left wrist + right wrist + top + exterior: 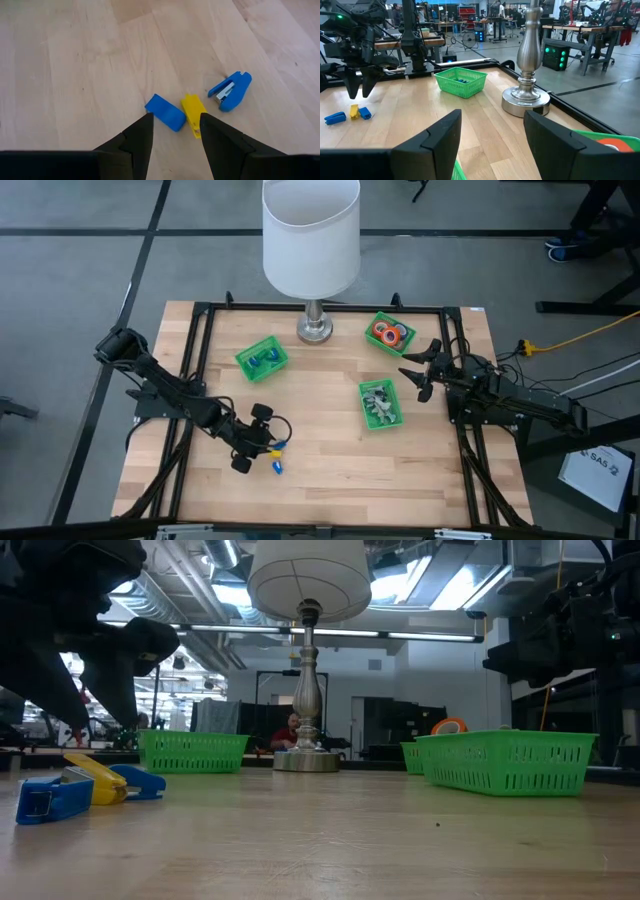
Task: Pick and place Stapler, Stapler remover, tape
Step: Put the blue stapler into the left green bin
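I hold left gripper [175, 127] jaws parted, empty, poised above blue stapler [165, 112] and yellow stapler [193, 114]; third blue stapler [230, 90] just beside. Spread suits straddling one. Right gripper [420, 373] jaws wide, empty, parked beside tape bin [389, 332] near lamp [311, 240].

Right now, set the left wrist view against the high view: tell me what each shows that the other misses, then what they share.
Only the left wrist view: the three small staplers in close detail, a blue one, a yellow one touching it, and a second blue one lying apart with its metal underside visible.

Only the high view: the lamp, three green bins, the tape rolls in one of them, and the right gripper, open, between two bins.

Both: the wooden table and the left gripper, open above the staplers.
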`<control>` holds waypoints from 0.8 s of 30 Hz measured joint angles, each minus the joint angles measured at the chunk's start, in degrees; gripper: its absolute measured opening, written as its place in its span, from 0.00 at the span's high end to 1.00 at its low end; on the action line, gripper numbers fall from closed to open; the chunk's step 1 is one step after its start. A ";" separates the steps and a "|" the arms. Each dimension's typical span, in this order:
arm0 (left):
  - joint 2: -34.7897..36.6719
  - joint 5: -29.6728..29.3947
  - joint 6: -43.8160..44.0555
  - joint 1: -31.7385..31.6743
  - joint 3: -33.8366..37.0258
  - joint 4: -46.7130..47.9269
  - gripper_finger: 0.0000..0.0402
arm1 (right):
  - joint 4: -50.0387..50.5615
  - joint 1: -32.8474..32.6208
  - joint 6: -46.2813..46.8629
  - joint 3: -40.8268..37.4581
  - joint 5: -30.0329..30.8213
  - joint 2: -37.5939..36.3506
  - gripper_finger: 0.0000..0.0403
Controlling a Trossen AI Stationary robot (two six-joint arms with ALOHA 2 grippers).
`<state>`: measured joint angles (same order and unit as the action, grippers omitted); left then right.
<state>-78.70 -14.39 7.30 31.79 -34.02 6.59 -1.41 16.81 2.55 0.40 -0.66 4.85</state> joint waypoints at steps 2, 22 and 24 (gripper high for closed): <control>0.00 -0.22 -0.01 0.00 0.00 -0.10 0.61 | 0.02 -0.01 -0.02 0.00 -0.01 0.01 0.45; 0.00 -4.59 0.58 0.04 0.00 -1.22 0.56 | 0.00 -0.01 -0.02 0.00 0.01 0.01 0.45; -0.38 -4.57 1.58 0.04 0.00 -1.46 0.53 | 0.02 -0.01 0.00 0.00 -0.01 -0.01 0.45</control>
<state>-79.07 -18.96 8.88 31.83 -34.02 5.13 -1.39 16.80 2.54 0.40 -0.67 4.85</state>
